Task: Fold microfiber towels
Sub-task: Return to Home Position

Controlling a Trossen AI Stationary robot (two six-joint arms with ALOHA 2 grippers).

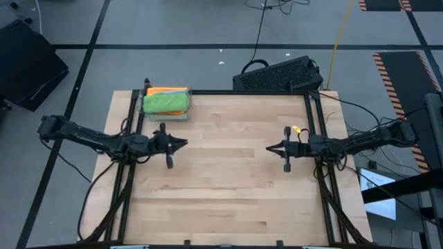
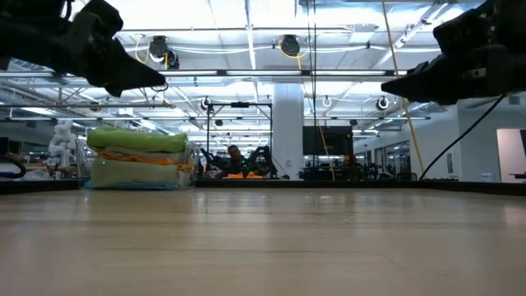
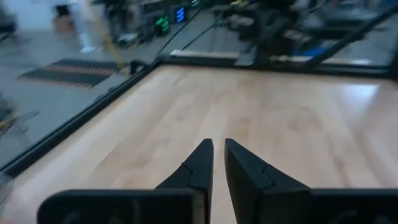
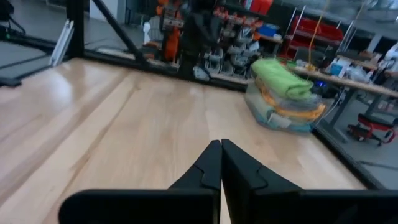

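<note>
The microfiber towels (image 1: 166,102) lie folded in one stack at the table's far left corner, a bright green one on top with orange and pale ones under it. The stack also shows in the low view (image 2: 140,156) and the right wrist view (image 4: 283,93). My left gripper (image 1: 181,144) hangs above the table's left side, near of the stack, its fingers all but together with only a thin gap (image 3: 217,149) and nothing between them. My right gripper (image 1: 271,148) hangs above the right side, shut and empty (image 4: 221,146). Both point level toward the table's middle.
Bare wood (image 1: 228,180) stretches between and in front of the two grippers. A black frame rail (image 1: 308,117) runs along the table's edges. A black case (image 1: 277,75) lies beyond the far edge.
</note>
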